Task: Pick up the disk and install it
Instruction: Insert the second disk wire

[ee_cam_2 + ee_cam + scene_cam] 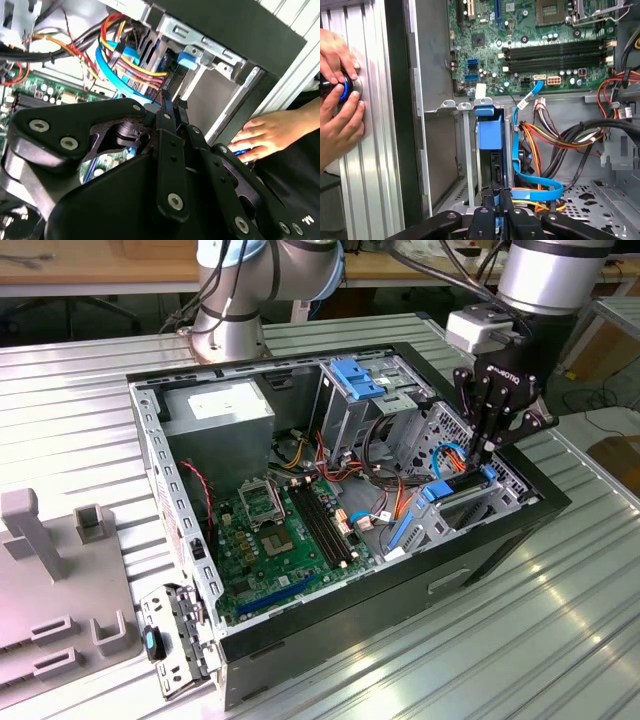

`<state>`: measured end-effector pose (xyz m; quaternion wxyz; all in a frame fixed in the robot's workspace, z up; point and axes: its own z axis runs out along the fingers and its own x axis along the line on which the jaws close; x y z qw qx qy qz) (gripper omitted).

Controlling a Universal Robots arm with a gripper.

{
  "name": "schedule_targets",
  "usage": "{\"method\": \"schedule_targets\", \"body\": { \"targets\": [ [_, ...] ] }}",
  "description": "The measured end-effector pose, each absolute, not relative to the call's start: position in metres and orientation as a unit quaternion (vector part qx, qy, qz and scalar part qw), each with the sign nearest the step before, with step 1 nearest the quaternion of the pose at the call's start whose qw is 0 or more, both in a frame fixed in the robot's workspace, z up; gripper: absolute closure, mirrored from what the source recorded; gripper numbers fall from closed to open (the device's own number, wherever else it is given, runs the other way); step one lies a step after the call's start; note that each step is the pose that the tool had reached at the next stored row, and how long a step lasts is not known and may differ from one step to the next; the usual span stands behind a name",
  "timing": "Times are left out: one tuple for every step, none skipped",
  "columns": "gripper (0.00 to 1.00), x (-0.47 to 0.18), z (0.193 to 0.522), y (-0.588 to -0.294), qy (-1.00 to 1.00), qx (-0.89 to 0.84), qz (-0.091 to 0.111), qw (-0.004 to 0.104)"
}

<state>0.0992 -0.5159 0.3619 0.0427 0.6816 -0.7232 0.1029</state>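
Judging from the pictures, the blue-railed dark metal disk (490,145) already sits in its grey cage slot, centre frame; black pincer (499,196) fingers together at its edge.

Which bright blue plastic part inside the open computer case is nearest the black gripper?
The blue-railed disk at the exterior view's right, directly beneath the gripper; the blue bracket sits atop the grey metal cage, farther away.

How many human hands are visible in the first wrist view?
2. One hand and the other hand are both outside the black computer case, over the ribbed grey metal table, with fingers meeting at a round blue-lit button.
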Motion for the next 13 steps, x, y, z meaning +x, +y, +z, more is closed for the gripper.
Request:
{"method": "schedule_targets", "body": {
  "targets": [
    [0.84, 0.098, 0.362, -0.516, -0.723, 0.681, 0.106, 0.039],
    [0.84, 0.095, 0.361, -0.516, -0.724, 0.681, 0.108, 0.036],
    [0.84, 0.092, 0.361, -0.516, -0.724, 0.681, 0.108, 0.035],
    [0.84, 0.09, 0.359, -0.516, -0.724, 0.681, 0.108, 0.035],
    [0.84, 0.088, 0.358, -0.517, -0.724, 0.681, 0.109, 0.034],
    [0.84, 0.087, 0.357, -0.517, -0.724, 0.68, 0.11, 0.033],
    [0.84, 0.085, 0.357, -0.517, -0.724, 0.68, 0.111, 0.031],
    [0.84, 0.084, 0.355, -0.518, -0.724, 0.68, 0.111, 0.028],
    [0.84, 0.083, 0.355, -0.518, -0.724, 0.68, 0.111, 0.027],
    [0.84, 0.083, 0.354, -0.518, -0.724, 0.68, 0.114, 0.023],
    [0.84, 0.083, 0.354, -0.518, -0.724, 0.679, 0.117, 0.02],
    [0.84, 0.081, 0.354, -0.518, -0.724, 0.679, 0.119, 0.017],
    [0.84, 0.079, 0.354, -0.518, -0.725, 0.678, 0.121, 0.013]
  ]
}}
